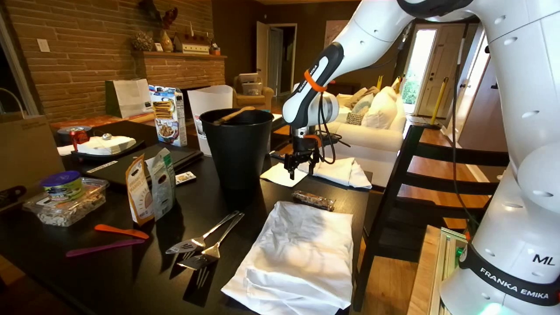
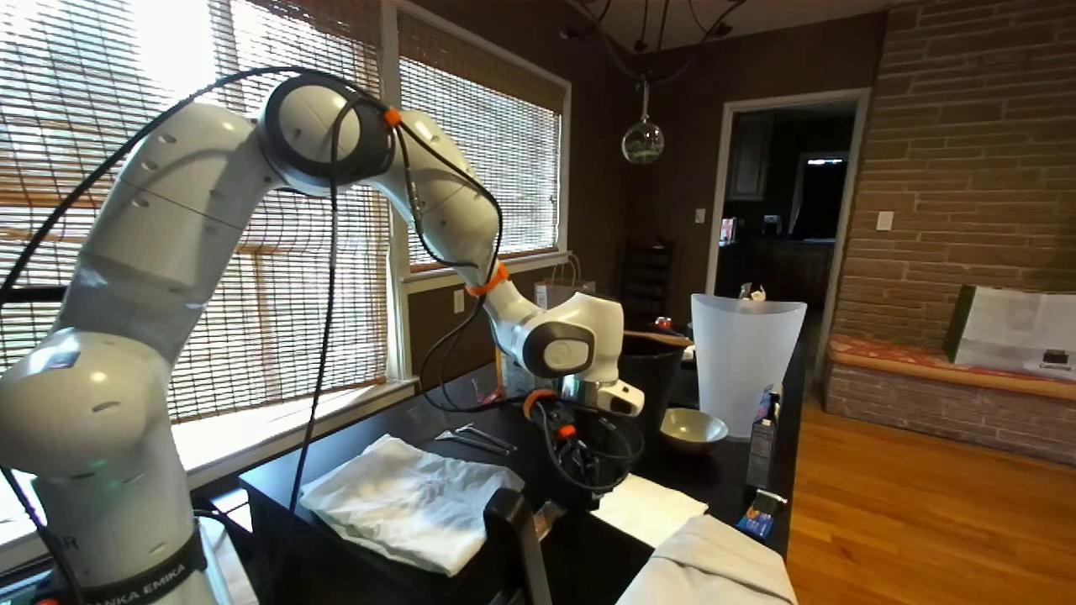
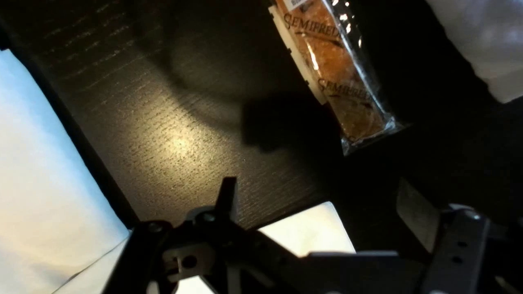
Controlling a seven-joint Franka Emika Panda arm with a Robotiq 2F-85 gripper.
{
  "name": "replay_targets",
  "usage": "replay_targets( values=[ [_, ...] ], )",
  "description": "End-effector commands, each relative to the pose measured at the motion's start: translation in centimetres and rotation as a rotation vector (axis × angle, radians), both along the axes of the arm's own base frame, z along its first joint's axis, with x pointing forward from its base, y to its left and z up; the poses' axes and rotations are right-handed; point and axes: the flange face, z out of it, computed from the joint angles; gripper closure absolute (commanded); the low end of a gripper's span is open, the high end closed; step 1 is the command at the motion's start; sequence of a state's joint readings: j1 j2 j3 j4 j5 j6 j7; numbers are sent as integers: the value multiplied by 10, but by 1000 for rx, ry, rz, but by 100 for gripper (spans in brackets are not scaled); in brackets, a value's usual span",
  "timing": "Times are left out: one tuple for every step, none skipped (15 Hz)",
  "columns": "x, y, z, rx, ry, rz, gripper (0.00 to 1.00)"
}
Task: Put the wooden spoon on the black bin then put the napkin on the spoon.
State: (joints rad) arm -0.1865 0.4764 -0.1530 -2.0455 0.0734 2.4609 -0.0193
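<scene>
black is recorded on the bin (image 1: 236, 153), light brown on the spoon (image 1: 235, 114), plain white on the napkin (image 2: 651, 511); brown stripes are noted on the blinds (image 2: 282, 286), red on the can (image 1: 78, 136).

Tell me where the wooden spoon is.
In an exterior view, the wooden spoon lies across the top of the black bin, left of the gripper in the picture.

Arm (image 2: 193, 181) is arched way up, elbow (image 2: 318, 126) bent, wrist (image 2: 576, 340) hanging lower, tool (image 1: 302, 169) pointing down, jaws spread pretty wide.
</scene>
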Motion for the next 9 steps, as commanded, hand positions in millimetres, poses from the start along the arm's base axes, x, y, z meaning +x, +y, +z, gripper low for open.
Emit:
replay_targets(
  values=[
    [5,3,-15,-22,-12,-18,5],
    [5,4,-19,-23,-11,-19,14],
    [7,5,-23,-26,-12,-20,29],
    [10,6,-26,-28,-13,-21,28],
    [11,7,-28,-30,-14,-22,23],
    [14,8,-30,-32,-16,-24,13],
    [16,8,-33,-33,-17,-25,8],
    [18,9,-35,-36,-18,-25,9],
    [19,10,-37,-39,-20,-25,9]
  ],
)
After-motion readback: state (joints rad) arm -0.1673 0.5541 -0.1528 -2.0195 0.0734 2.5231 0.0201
